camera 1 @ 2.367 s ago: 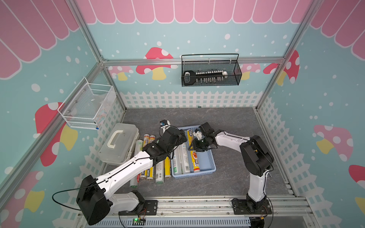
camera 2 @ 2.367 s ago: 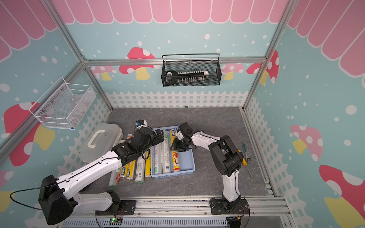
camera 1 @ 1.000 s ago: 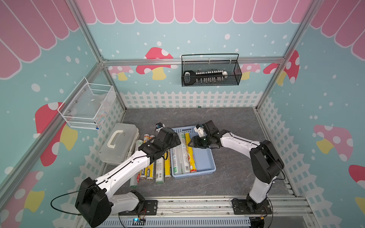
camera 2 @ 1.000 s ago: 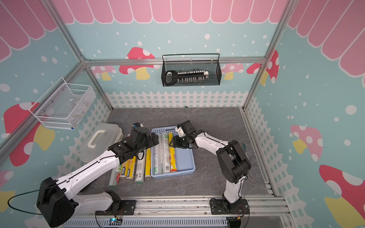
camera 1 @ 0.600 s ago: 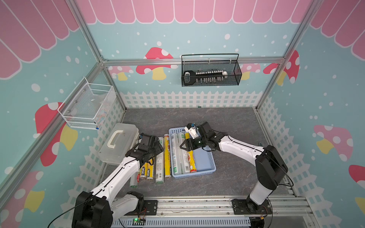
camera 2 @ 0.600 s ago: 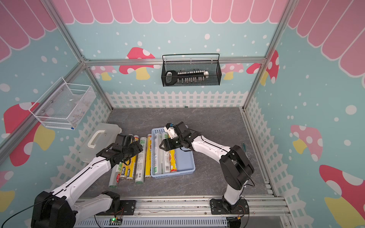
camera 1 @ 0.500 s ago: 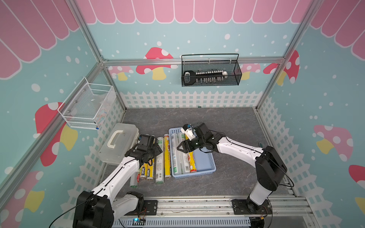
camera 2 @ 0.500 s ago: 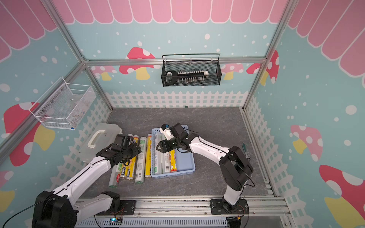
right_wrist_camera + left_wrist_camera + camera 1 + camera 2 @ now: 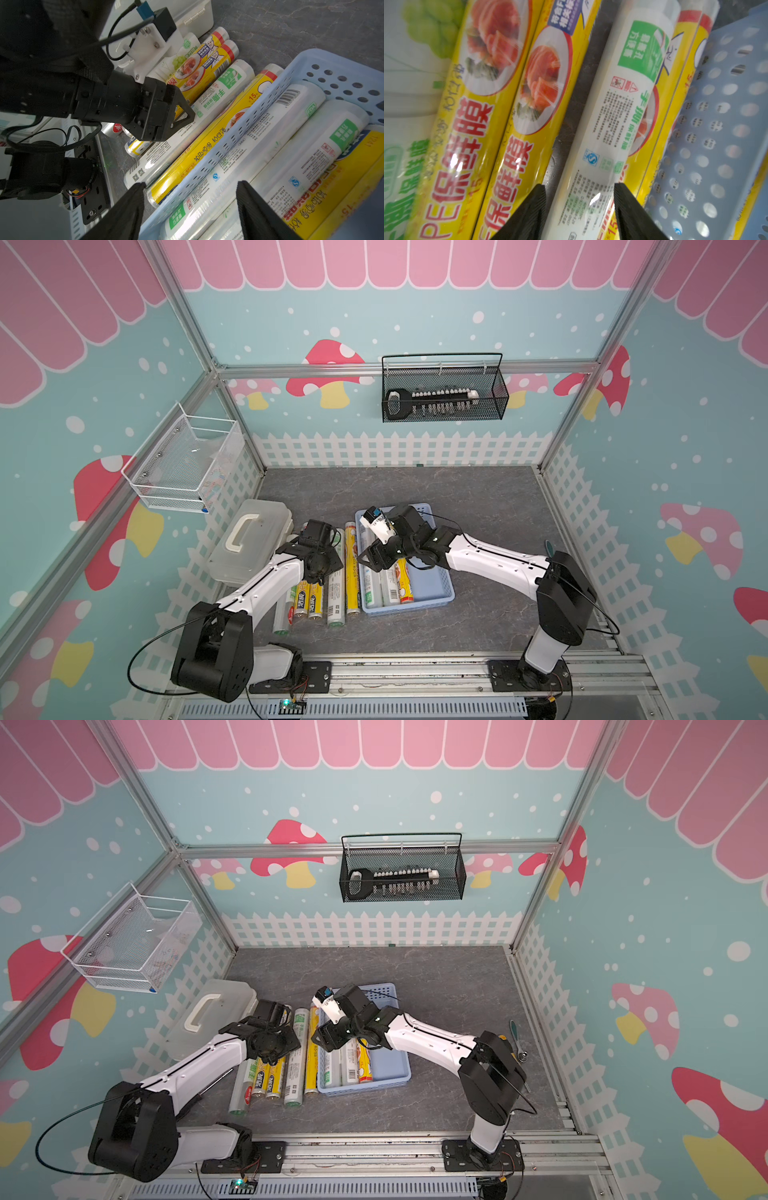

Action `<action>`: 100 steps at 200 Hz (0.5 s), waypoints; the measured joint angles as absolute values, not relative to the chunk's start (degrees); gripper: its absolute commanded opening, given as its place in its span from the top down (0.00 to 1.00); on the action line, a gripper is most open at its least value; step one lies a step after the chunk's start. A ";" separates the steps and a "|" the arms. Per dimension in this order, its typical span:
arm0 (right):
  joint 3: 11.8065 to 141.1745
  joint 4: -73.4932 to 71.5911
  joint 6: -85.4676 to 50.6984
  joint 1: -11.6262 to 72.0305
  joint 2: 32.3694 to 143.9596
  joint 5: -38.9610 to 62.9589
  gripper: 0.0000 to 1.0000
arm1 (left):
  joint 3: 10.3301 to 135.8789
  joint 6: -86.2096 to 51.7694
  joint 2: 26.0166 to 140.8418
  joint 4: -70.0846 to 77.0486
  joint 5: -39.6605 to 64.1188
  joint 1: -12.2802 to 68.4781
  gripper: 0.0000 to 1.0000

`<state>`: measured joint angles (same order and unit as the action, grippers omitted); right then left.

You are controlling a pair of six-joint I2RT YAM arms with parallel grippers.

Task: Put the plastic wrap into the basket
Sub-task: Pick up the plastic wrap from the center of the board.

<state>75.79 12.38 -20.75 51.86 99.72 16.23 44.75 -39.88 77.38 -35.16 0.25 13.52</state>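
While the basket, a shallow light blue plastic tray with rows of round holes in its walls, is sitting on the grey marbled tabletop, three rolls of the plastic wrap are lying lengthwise inside it. They are packed against the wall toward the left arm, and the rest of its smooth floor is showing bare.

More rolls are lying outside that wall, parallel to it. A glossy yellow roll is touching the basket, and a white roll with green print is lying against it. Past a strip of dark tabletop, further yellow and clear ones are lying.

The left gripper is straddling the white roll, its black ribbed fingers standing narrow and close to the rounded sides. Whether they are pressing it I cannot tell. The right gripper is hovering over that same basket wall, jaws wide, holding nothing.

Beyond the outermost rolls a translucent lidded box is crowding that side. Behind the basket and toward the right arm, bare tabletop is stretching to the back wall and to a couple of hand tools near the side wall.
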 measured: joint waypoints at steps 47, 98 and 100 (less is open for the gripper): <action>75.79 13.17 -21.06 51.86 101.12 13.63 0.28 | 48.95 -33.95 83.18 -35.88 2.20 13.52 0.36; 75.79 15.16 -21.06 51.86 101.12 11.14 0.28 | 50.52 -30.55 86.19 -38.41 1.21 13.91 0.36; 75.79 15.18 -21.06 51.86 101.14 11.09 0.28 | 50.61 -30.41 86.32 -38.50 1.10 13.98 0.36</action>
